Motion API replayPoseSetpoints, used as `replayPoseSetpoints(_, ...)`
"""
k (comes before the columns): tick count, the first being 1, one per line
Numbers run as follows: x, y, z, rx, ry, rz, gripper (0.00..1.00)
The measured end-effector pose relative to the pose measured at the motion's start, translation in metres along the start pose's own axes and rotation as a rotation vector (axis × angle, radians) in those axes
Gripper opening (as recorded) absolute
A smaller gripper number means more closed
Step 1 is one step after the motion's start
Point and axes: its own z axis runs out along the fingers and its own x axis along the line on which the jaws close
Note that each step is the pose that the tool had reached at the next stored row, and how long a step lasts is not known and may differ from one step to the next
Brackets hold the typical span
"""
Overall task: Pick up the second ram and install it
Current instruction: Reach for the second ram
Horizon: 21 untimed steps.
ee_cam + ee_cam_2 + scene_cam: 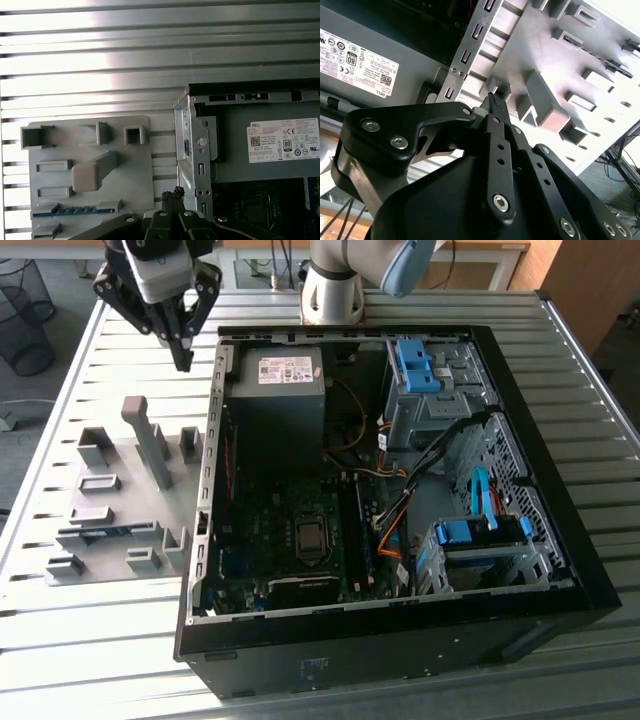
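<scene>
Second ram: blue stick, lying lengthwise in a low slot of the grey fixture plate, toward the exterior view's left. Blue edge also seen in the first wrist view, seated between grey ridges of the plate. Well apart from the gripper.

Upright grey post standing on the same plate, past the ram; visible in both wrist views.

Gripper: raised above the slatted metal table, beyond the plate's far end and just off the corner of the open computer case. Fingers pressed together at the tips, nothing between them; same in both wrist views.

Inside the case: power supply with white label nearest the gripper, motherboard below it, CPU socket at the board's middle.
</scene>
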Motion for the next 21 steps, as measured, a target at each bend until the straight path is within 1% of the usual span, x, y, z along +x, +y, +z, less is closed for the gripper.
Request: replayPoseSetpoints(21, 0.0198, -0.0016, 0.0015, 0.0, 0.0001, 0.0, 0.11)
